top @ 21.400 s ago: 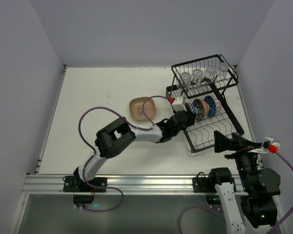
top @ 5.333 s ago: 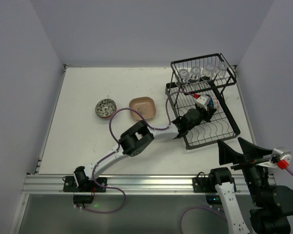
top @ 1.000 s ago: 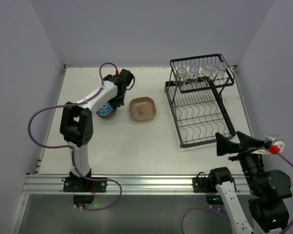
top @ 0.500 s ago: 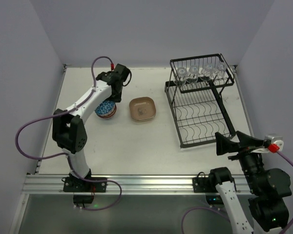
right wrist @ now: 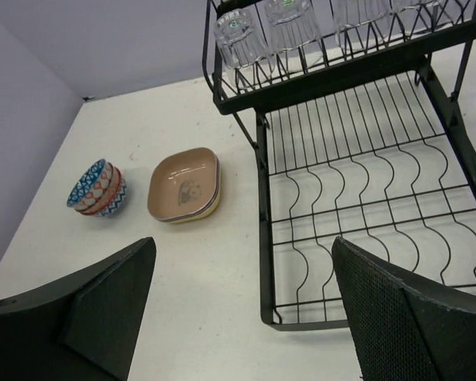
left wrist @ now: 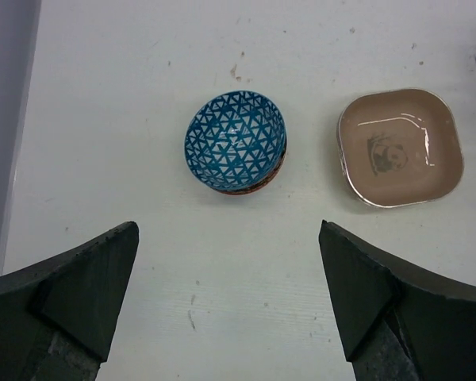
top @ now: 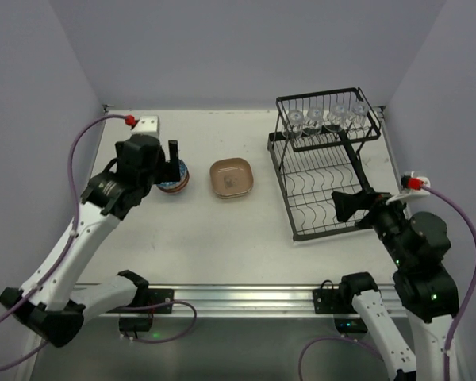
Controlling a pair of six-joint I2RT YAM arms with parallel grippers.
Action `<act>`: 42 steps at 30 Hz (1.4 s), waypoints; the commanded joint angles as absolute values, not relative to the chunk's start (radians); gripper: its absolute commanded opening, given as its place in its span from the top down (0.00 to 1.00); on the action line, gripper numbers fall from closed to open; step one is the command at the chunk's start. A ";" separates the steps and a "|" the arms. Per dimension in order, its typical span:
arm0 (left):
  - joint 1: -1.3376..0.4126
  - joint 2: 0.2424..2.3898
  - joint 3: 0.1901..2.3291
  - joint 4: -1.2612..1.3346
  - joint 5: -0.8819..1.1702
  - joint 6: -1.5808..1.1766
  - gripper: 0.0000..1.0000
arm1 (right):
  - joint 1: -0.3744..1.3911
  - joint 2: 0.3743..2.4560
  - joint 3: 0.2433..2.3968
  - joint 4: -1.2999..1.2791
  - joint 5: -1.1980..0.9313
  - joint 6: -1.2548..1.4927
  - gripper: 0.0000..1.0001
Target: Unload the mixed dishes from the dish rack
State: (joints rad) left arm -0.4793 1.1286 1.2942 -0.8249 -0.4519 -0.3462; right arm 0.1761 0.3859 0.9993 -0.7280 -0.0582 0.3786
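Standing on the surface's (top: 222, 238) right side is the dish rack (top: 325, 194); left of it rests a tan plate (top: 232, 177), then stacked bowls (left wrist: 236, 141). Four glasses (right wrist: 266, 28) sit in the rack's upper basket. Left jaws and right jaws gape, empty.

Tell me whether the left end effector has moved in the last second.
Yes. The left end effector has drawn back leftward off the bowl stack, farther from the tan plate, and stands open.

Blue-triangle bowl (left wrist: 236, 143) — tan plate (left wrist: 399, 147) — black rack (right wrist: 325, 78).
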 commanded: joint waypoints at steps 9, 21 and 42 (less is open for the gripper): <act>-0.480 0.802 0.865 -0.554 -0.373 -0.393 0.00 | 0.179 1.009 1.400 -0.601 -0.057 0.339 0.21; -0.483 0.750 0.841 -0.560 -0.333 -0.371 0.00 | 0.179 1.635 2.047 -0.848 0.055 0.077 0.25; -0.482 0.762 0.821 -0.526 -0.275 -0.351 0.00 | 0.181 1.927 2.117 -0.870 0.081 0.032 0.37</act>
State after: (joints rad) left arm -0.4793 0.7647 0.8242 -0.5686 -0.2874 -0.3737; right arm 0.1768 1.9259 2.1288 -0.8890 0.0467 0.0517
